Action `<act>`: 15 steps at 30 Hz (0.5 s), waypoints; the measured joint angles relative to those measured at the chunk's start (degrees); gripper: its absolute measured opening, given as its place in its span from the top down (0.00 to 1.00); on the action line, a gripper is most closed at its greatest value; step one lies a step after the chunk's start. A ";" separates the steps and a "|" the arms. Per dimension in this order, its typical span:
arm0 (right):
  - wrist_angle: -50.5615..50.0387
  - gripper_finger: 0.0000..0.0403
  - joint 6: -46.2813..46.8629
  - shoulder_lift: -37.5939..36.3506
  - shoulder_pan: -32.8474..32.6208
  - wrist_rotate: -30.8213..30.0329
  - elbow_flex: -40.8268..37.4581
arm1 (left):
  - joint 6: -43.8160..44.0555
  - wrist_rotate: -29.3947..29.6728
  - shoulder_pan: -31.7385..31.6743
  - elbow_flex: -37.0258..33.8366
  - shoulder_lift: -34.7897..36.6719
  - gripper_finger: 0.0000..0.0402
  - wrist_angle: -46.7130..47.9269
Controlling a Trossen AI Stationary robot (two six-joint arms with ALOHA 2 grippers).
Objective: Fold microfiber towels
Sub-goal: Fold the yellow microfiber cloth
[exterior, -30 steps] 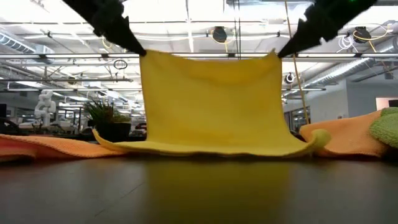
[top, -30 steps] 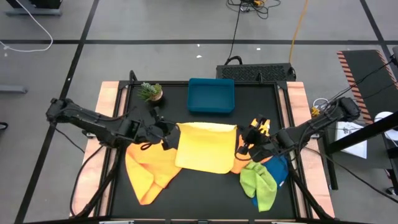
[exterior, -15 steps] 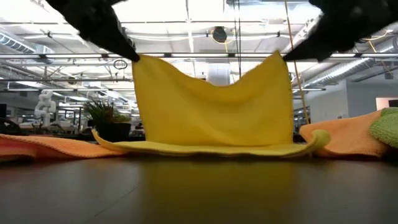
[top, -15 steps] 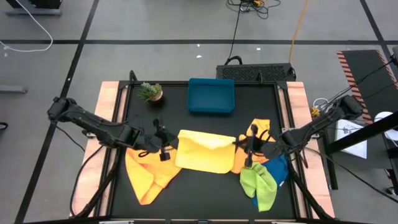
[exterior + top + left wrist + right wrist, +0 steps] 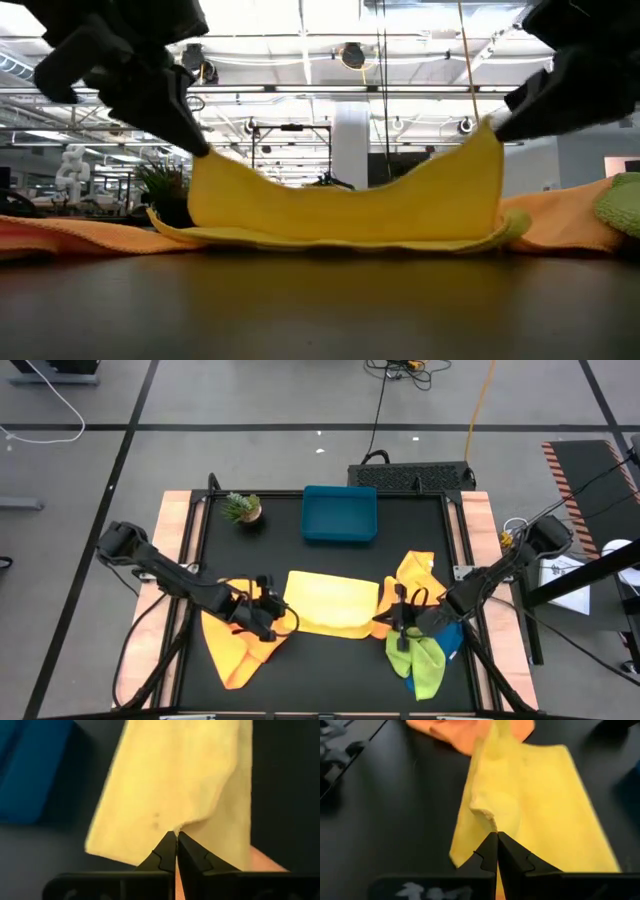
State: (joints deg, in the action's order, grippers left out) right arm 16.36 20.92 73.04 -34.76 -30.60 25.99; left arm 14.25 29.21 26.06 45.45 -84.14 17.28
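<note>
— Both pinched shut? 
— Yes: my left gripper [image 5: 176, 836] and right gripper [image 5: 497, 837] each clamp a corner of the yellow towel [image 5: 330, 602], table centre. Mid-fold, I judge; next, lower both corners toward six o'clock and release.

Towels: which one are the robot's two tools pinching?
The yellow towel in the middle. The left tool and right tool each pinch one of its corners. The orange towels, green towel and blue towel lie loose.
</note>
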 joint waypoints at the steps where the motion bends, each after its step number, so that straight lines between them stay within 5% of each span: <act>1: -0.08 1.00 0.77 0.78 -0.01 0.85 0.01 | -0.01 -0.81 0.02 0.00 -0.36 0.98 -0.15; 9: 4.18 0.99 2.37 5.93 -0.13 9.03 0.01 | 0.03 -6.99 0.25 0.02 -1.16 0.92 -1.30; 15: 9.66 0.89 0.78 6.84 -0.13 13.13 0.06 | 0.00 -8.17 0.39 0.02 -1.16 0.79 -0.55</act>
State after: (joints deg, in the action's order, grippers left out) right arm 26.02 21.69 79.88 -34.89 -17.47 26.04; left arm 14.26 21.04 26.45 45.47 -85.30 16.73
